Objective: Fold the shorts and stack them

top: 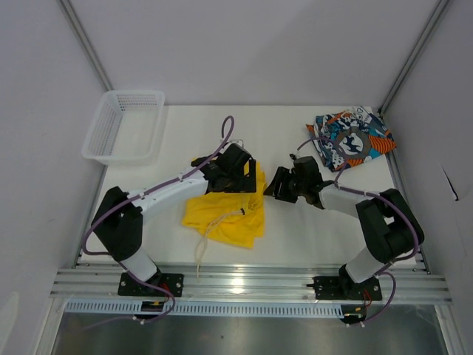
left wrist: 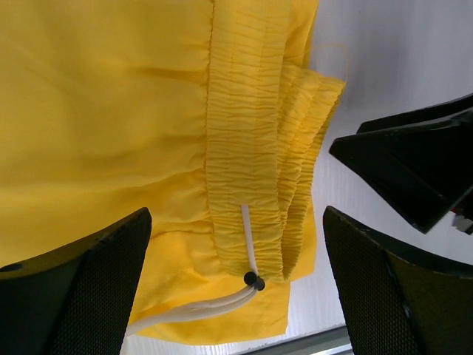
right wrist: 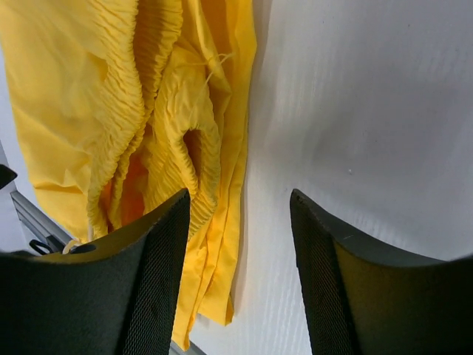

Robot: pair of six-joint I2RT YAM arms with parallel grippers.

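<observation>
The left gripper [left wrist: 235,222] is spread wide and empty; the gathered waistband [left wrist: 244,133] of the yellow shorts [left wrist: 103,111] is seen running lengthwise below, between its fingers. The right gripper [right wrist: 240,200] is parted, empty, just beside the cloth's edge. The printed shorts [top: 353,137] are seen well apart, beyond it.

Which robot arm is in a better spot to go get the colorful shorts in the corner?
Probably the right. The printed shorts lie in the far corner on its side, and the right gripper is open and empty. The left gripper hangs over the yellow shorts, farther away.
</observation>
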